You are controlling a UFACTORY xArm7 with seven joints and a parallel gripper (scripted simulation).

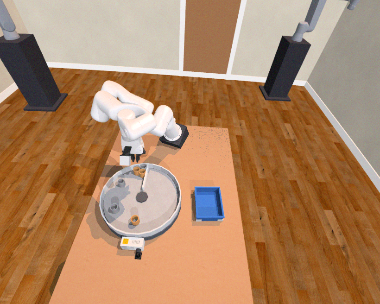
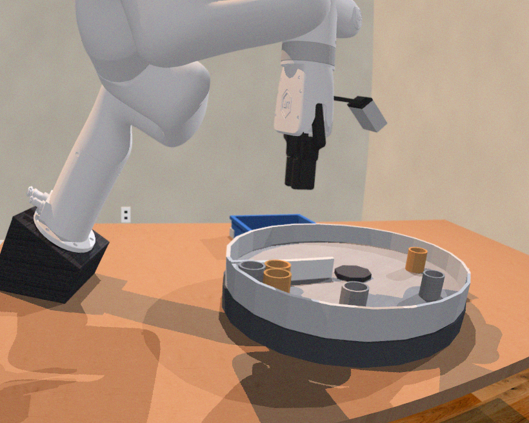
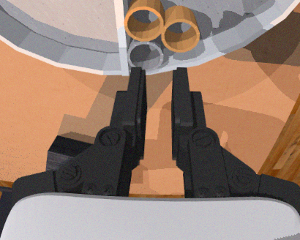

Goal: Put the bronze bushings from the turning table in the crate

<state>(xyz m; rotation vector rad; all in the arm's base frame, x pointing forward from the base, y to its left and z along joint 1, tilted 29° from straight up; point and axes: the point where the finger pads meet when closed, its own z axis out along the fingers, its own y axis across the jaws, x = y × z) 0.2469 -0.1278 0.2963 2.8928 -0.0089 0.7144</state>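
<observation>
My gripper is slightly open and empty, above and just outside the turning table's rim. A bronze bushing stands beside the white bar. A second bronze bushing is close beside it. A steel bushing stands between them and the rim. A third bronze bushing and two steel bushings stand apart. The blue crate shows no bushing inside.
The white bar runs from the rim toward the dark hub. A white box with a small black part stands outside the rim. The crate is right of the turning table in the top view.
</observation>
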